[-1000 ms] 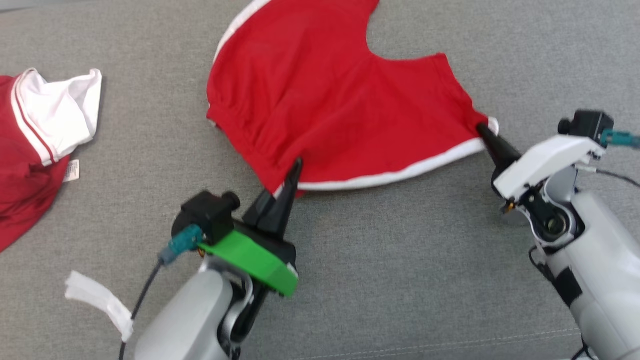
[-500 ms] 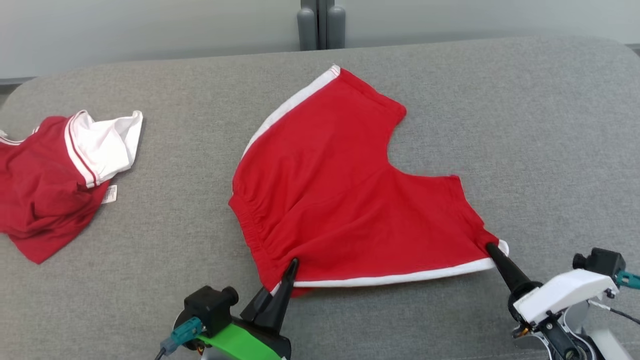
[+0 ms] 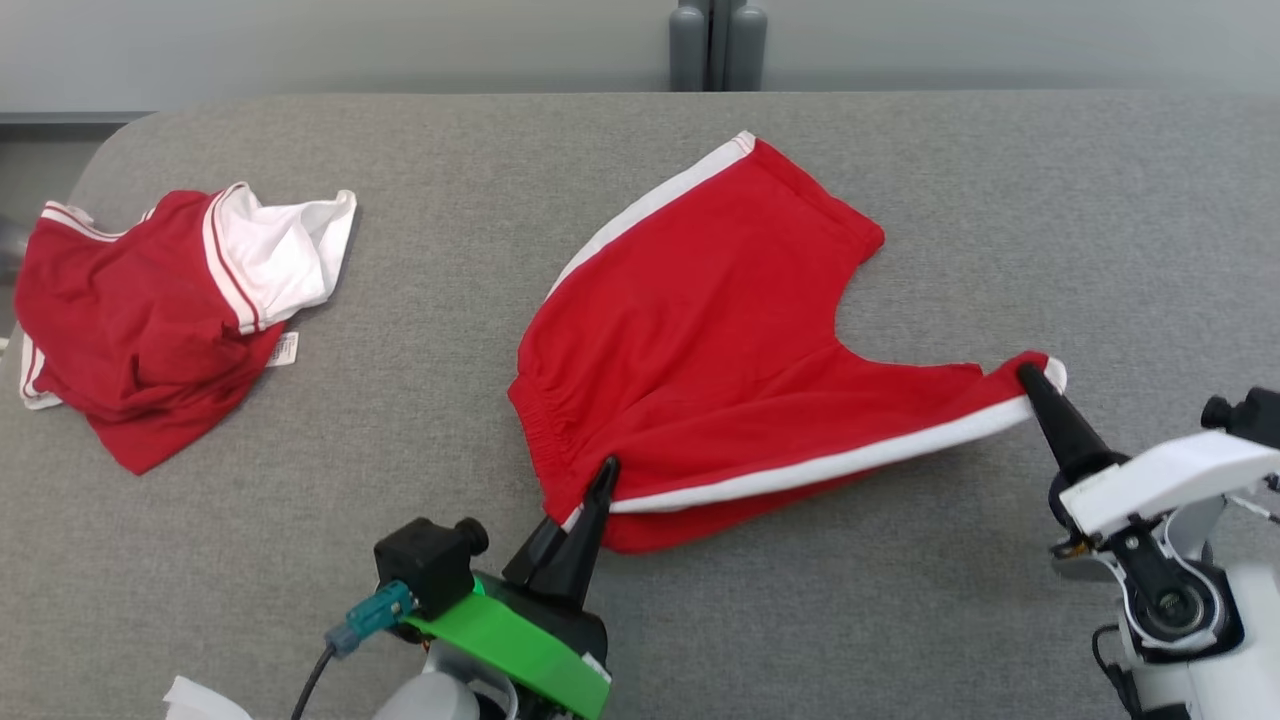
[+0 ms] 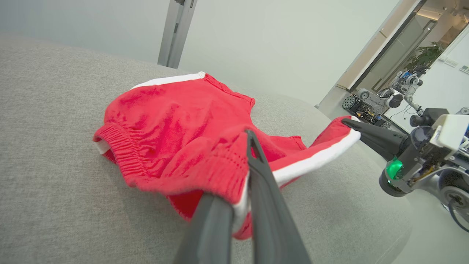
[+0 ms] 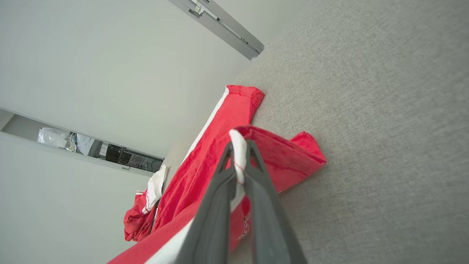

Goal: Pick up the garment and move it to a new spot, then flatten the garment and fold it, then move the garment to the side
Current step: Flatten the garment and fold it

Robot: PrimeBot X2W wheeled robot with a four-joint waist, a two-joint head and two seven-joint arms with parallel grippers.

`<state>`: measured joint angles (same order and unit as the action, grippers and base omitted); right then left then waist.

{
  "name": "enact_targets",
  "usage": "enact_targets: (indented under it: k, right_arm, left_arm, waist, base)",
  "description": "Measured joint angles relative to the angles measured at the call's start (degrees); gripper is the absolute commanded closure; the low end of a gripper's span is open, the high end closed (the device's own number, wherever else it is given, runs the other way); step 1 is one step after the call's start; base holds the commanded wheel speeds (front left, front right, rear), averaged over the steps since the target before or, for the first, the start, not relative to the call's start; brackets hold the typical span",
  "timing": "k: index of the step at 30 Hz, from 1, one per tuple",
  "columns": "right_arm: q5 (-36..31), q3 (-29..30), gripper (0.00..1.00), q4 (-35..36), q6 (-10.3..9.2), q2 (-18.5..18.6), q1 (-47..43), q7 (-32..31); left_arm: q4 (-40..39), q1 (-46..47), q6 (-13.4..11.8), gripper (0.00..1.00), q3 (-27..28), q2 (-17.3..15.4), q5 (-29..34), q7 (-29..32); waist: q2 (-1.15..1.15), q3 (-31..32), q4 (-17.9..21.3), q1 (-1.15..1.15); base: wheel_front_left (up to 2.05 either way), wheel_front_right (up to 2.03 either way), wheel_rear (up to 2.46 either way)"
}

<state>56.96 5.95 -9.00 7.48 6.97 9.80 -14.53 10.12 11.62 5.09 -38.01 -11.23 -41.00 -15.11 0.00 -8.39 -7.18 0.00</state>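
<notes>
The garment is a pair of red shorts with white side stripes, spread on the grey cushioned surface in the middle of the head view. My left gripper is shut on its near waistband corner, and the left wrist view shows the red cloth pinched between the fingers. My right gripper is shut on the white-trimmed leg hem at the right, lifting that corner slightly. In the right wrist view the hem sits between the fingertips.
A second crumpled red and white garment lies at the far left of the surface. A grey post stands behind the back edge. Another robot stands in the room beyond, seen from the left wrist.
The head camera has tilted up, so the whole scene has shifted. The right gripper has lifted the leg hem and carried it toward the back. The left grip is unchanged.
</notes>
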Motion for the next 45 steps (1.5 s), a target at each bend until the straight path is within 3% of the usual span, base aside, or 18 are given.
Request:
enact_targets:
  k: [8, 16, 29, 30, 31, 32, 34, 37, 38, 45]
  right_arm:
    - [-7.3, 4.2, 1.00, -7.4, 0.00, -2.4, 16.0, -3.6]
    - [-17.2, 7.6, 1.00, -22.9, 0.00, -3.0, 34.9, -4.5]
    - [-31.3, 10.0, 1.00, -46.0, 0.00, -2.9, 55.8, 3.2]
    - [-32.1, 10.1, 1.00, -47.4, 0.00, -2.6, 56.5, 4.0]
    - [-33.0, 10.1, 1.00, -48.6, 0.00, -2.4, 57.1, 4.9]
    - [-33.6, 10.0, 0.76, -49.5, 0.00, -2.1, 57.6, 5.6]
    - [-34.7, 9.5, 0.00, -51.2, 0.00, -1.6, 58.7, 7.0]
    - [-35.5, 7.1, 0.00, -53.2, 0.00, -1.3, 59.0, 8.2]
    - [-35.9, 3.7, 0.00, -53.5, 0.00, -0.1, 58.5, 8.6]
    - [-33.6, -3.8, 0.00, -52.0, 0.01, 4.5, 52.9, 9.2]
  left_arm:
    - [3.8, 6.8, 1.5, 1.00, 2.4, 4.1, -5.1, 0.0]
    - [10.7, 17.0, 2.0, 1.00, 3.4, 7.1, -8.5, 0.0]
    - [17.1, 28.1, 2.3, 1.00, 2.4, 8.3, -12.3, 0.0]
    - [17.4, 28.6, 2.3, 0.84, 2.0, 8.3, -12.0, 0.0]
    - [17.8, 29.2, 2.3, 0.29, 1.4, 8.3, -10.9, 0.0]
    - [17.8, 29.6, 2.3, 0.00, 1.1, 8.3, -9.8, 0.0]
    - [17.7, 30.1, 2.3, 0.00, 0.7, 8.4, -8.4, 0.0]
    - [17.3, 30.0, 0.7, 0.00, -0.1, 8.4, -3.4, 0.0]
    - [16.5, 28.3, 0.0, 0.00, 0.1, 8.4, -1.2, 0.0]
    - [15.7, 21.6, -1.3, 0.00, 1.0, 8.4, 3.5, 0.0]
  waist:
    - [0.00, -2.8, -3.1, 0.00]
    - [0.00, -7.9, -6.6, 0.00]
    - [0.00, -16.3, -11.6, 0.00]
    - [0.00, -16.9, -11.9, 0.00]
    - [0.00, -17.3, -12.3, 0.00]
    - [0.00, -17.6, -12.6, 0.00]
    - [0.00, -18.2, -13.3, 0.00]
    - [0.00, -18.0, -13.8, 0.00]
    - [0.00, -16.9, -13.7, 0.00]
    - [0.00, -13.5, -13.4, 0.00]
  base:
    - [0.00, 0.00, 0.00]
    - [0.00, 0.00, 0.00]
    - [0.00, 0.00, 0.00]
    - [0.00, 0.00, 0.00]
    - [0.00, 0.00, 0.00]
    - [0.00, 0.00, 0.00]
    - [0.00, 0.00, 0.00]
    - [0.00, 0.00, 0.00]
    - [0.00, 0.00, 0.00]
    - [0.00, 0.00, 0.00]
